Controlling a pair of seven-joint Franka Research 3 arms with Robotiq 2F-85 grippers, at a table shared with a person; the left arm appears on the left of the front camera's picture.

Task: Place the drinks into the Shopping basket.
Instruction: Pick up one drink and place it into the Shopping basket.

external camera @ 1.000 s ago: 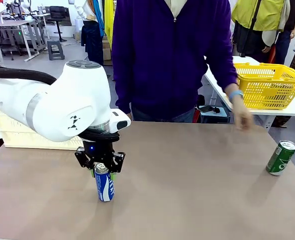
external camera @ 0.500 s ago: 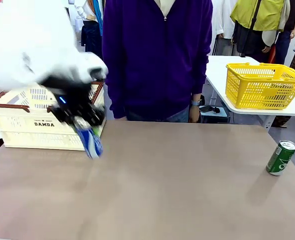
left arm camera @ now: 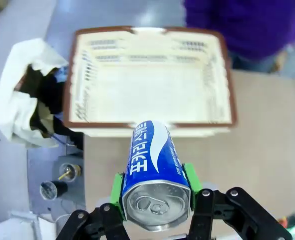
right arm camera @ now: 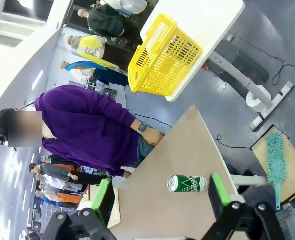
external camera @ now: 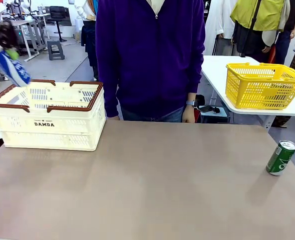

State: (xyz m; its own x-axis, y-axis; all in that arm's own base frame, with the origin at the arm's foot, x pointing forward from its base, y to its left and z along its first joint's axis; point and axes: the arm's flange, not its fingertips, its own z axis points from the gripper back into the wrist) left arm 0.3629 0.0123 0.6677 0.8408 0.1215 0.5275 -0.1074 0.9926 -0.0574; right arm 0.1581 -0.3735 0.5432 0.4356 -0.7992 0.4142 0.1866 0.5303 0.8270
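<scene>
The robot's left gripper [left arm camera: 155, 190] was clamped on the slim blue metal can with white lettering [left arm camera: 152, 160], its green pads [left arm camera: 118, 192] pressed to either side just below the silver top. The can's long axis ran away from the wrist, and its far end pointed at the near long wall of the cream-white slotted Shopping basket with the brown rim [left arm camera: 226, 75]. From the front, the blue can [external camera: 14, 67] hung tilted, high above the basket's [external camera: 47, 130] left end.

As I judged it, everything turned on that one relation: the can sat on the robot's side of the basket's near rim, not yet over the opening. The bare basket floor lay ahead of and below the can's lower end, so the can would have to go forward over the rim before being let go.

Well apart from the basket, at the opposite end of the brown table [external camera: 162, 200], a green can with white lettering [external camera: 281, 157] stood untouched. The right gripper [right arm camera: 160, 197] had its jaws wide apart with nothing between them, and the same green can [right arm camera: 187, 183] lay beyond its fingers. That arm looked the nearer one for it.

Behind the basket's far side stood a person in a purple sweater [external camera: 150, 55], arms down. A yellow mesh basket [external camera: 265, 85] sat on another table farther off.
</scene>
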